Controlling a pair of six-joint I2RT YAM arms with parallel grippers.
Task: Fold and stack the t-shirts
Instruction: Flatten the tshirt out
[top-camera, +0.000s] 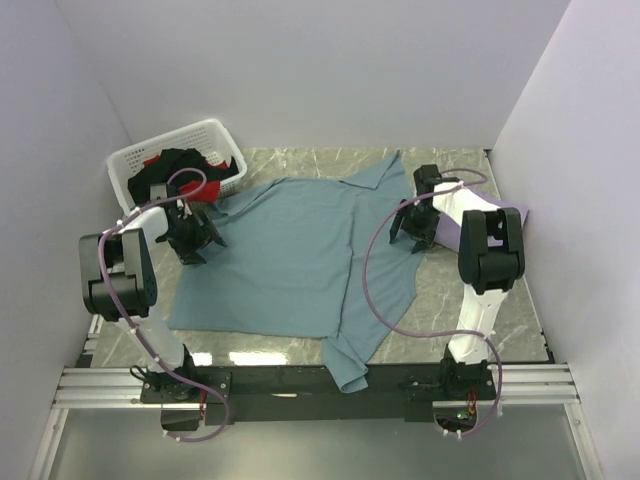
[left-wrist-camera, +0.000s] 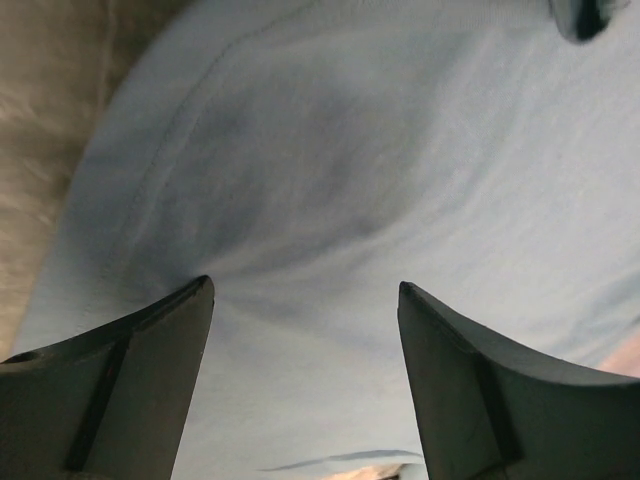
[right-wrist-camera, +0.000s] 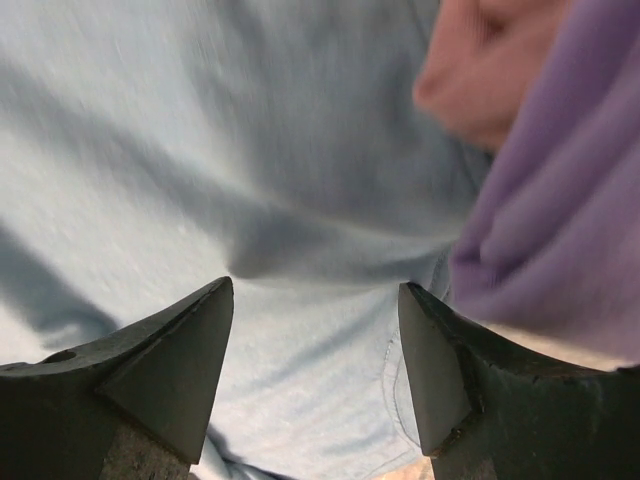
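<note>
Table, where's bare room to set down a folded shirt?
Bare marble table shows at the back, right of the white basket, and front-right beside the teal shirt. It crowds the centre; lavender shirt the right edge.

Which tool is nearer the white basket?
Left. The left tool is just in front of the basket, at the left edge of the teal shirt; the right tool is across the shirt, near the lavender one.

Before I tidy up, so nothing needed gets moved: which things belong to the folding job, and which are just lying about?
Job: teal shirt; purple shirt; black shirt; red shirt; basket; table.
Lying about: nothing.
</note>
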